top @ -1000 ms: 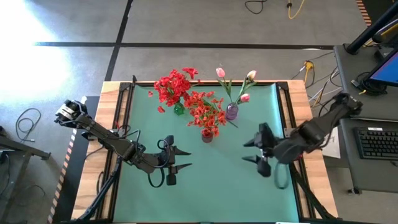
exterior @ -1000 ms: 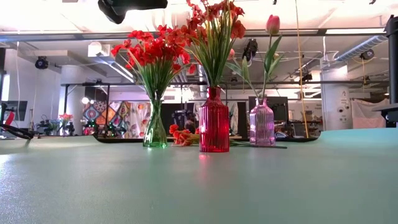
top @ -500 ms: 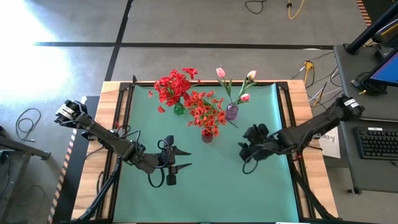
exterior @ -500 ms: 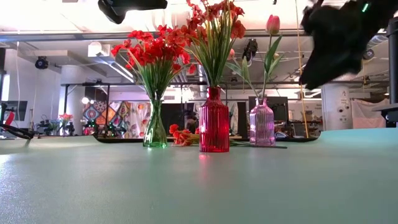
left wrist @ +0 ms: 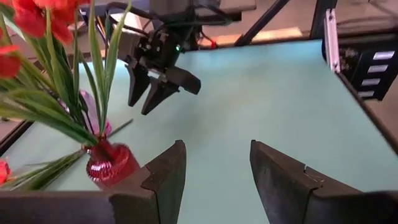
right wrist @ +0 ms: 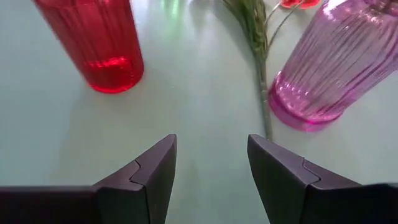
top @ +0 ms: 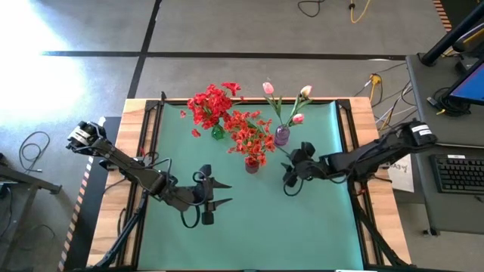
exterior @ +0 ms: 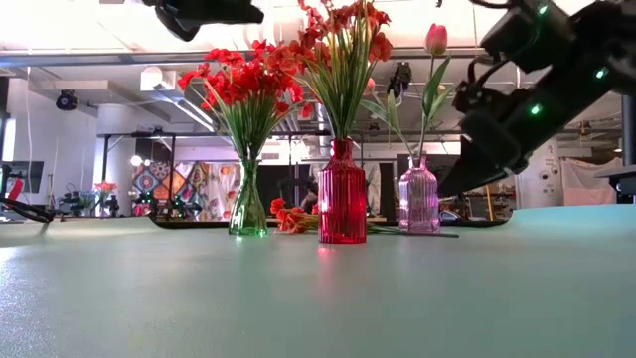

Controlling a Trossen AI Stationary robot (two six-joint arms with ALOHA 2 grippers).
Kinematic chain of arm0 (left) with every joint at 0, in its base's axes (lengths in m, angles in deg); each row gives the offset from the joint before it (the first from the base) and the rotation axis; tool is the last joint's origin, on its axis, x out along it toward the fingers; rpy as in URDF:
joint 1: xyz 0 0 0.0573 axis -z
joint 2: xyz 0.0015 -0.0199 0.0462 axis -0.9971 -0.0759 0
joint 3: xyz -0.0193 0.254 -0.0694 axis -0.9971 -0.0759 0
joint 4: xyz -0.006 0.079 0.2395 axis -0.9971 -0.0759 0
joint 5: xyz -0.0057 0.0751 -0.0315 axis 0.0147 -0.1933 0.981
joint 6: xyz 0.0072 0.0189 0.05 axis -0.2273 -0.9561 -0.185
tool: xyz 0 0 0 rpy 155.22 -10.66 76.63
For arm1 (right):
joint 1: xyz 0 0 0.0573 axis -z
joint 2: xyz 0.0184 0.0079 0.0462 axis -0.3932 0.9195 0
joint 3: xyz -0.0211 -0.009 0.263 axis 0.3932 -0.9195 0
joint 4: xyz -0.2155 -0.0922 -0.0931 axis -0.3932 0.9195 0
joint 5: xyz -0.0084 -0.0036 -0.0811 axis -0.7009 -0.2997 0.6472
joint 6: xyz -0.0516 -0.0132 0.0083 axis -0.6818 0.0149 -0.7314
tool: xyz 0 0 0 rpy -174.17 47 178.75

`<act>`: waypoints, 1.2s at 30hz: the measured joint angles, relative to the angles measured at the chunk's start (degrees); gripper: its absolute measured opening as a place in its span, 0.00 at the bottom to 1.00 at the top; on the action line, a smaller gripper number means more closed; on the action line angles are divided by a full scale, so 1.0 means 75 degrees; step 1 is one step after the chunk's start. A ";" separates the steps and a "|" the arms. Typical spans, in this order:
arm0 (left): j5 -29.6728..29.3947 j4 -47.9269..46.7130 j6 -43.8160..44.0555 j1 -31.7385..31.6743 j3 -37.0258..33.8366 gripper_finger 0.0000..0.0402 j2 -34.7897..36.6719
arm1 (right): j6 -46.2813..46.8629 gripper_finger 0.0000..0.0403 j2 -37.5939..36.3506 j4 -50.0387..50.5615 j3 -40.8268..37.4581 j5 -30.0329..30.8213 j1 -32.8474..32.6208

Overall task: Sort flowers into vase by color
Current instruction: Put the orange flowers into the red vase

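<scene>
Right gripper: fingers spread, empty, above the green mat at 3 o'clock of the red vase, near the pink vase. A loose stem lies on the mat beside the pink vase. Left gripper: spread, empty, at 7 o'clock of the red vase. The flowers stand in vases at the mat's 12 o'clock edge. Grey floor surrounds the table; an open workshop lies behind.

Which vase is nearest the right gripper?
The pink vase, holding tulips; the right gripper hovers just beside it, while the red vase and green vase stand farther off.
</scene>
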 joint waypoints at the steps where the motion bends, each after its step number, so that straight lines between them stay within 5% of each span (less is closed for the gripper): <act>1: 0.0000 -0.0081 0.0006 0.0000 0.0000 0.41 0.0000 | -0.0218 0.47 0.0051 -0.0178 -0.0044 -0.0003 0.0050; 6: -0.0023 -0.0278 0.0010 -0.0006 0.0000 0.41 0.0000 | -0.1209 0.47 0.0432 -0.0954 -0.0230 -0.0003 0.0313; 15: -0.0380 -0.0649 0.0117 -0.0039 0.0000 0.41 0.0006 | -0.1237 0.47 0.0900 -0.1042 -0.0323 0.0449 0.0857; 31: -0.0390 -0.0788 0.0209 -0.0099 0.0000 0.41 0.0026 | -0.1029 0.47 0.1603 -0.1440 -0.0396 -0.0437 0.1600; 36: -0.0389 -0.0814 0.0216 -0.0099 0.0000 0.41 0.0026 | -0.0905 0.39 0.1719 -0.1537 -0.0386 -0.0818 0.1746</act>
